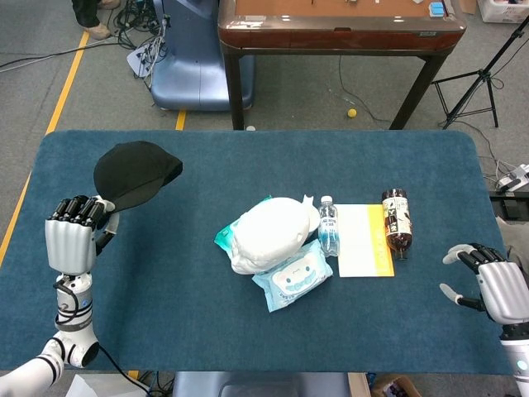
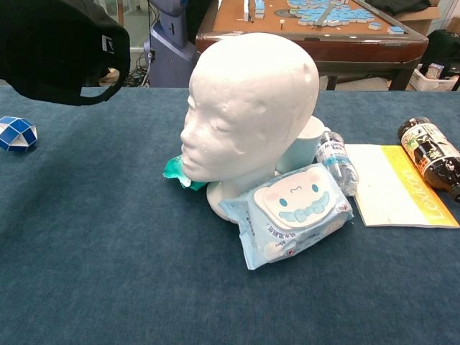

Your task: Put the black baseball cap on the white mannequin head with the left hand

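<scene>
Head view is showing the left hand (image 1: 70,241) gripping the black baseball cap (image 1: 132,172) in the air, well left of the white mannequin head (image 1: 269,231), and the grip is holding, with the cap clear of that head.

Grey floor (image 1: 331,91), brown table (image 1: 339,33) behind

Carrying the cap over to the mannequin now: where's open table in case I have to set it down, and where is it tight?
Bare cloth lies between the left hand holding the black cap and the mannequin head, and along the near edge. Crowded: wipes pack, water bottle, booklet and dark bottle beside the head.
</scene>
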`<state>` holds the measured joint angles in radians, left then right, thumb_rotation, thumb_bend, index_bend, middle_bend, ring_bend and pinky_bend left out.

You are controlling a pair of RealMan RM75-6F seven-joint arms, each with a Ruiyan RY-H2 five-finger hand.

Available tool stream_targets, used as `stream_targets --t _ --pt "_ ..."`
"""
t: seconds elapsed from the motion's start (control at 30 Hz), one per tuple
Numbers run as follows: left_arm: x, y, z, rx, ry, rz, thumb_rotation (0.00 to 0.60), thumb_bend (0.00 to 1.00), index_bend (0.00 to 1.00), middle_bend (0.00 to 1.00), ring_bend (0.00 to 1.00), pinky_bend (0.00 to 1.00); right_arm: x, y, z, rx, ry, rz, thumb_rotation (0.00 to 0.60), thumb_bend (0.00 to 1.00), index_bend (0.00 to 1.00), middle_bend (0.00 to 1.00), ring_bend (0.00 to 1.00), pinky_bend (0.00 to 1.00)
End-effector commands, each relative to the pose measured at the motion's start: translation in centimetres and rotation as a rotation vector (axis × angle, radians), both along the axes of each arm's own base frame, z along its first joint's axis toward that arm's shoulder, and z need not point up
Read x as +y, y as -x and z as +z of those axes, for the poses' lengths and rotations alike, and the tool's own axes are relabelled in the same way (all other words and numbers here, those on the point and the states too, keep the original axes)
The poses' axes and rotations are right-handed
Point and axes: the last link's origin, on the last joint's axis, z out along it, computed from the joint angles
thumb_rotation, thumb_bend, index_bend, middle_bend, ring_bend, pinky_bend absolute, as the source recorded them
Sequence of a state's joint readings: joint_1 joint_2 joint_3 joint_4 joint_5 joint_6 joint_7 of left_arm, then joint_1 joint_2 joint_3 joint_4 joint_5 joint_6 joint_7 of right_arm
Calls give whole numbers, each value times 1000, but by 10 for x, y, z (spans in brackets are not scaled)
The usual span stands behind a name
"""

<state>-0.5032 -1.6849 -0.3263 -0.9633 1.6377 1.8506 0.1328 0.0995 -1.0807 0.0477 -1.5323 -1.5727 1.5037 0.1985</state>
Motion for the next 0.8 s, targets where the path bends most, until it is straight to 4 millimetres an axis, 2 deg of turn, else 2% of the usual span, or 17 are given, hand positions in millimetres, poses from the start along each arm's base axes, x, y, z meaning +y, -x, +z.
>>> stream_targets --t 0.03,0.2,0.47,0.8 --pt "2 -16 9 -2 -28 -51 600 456 874 677 520 590 0 0 0 -1 1 0 600 171 446 375 278 304" --pt "5 -45 18 0 -45 -123 600 456 874 677 520 590 0 0 0 1 1 0 600 171 446 375 278 304" --pt "2 -93 22 -2 -39 -196 600 456 875 678 521 590 0 1 2 -7 6 -1 600 171 446 375 278 304" --pt "-16 -139 9 -16 -22 -311 600 456 877 681 521 590 0 3 6 -19 12 -9 600 172 446 375 278 304"
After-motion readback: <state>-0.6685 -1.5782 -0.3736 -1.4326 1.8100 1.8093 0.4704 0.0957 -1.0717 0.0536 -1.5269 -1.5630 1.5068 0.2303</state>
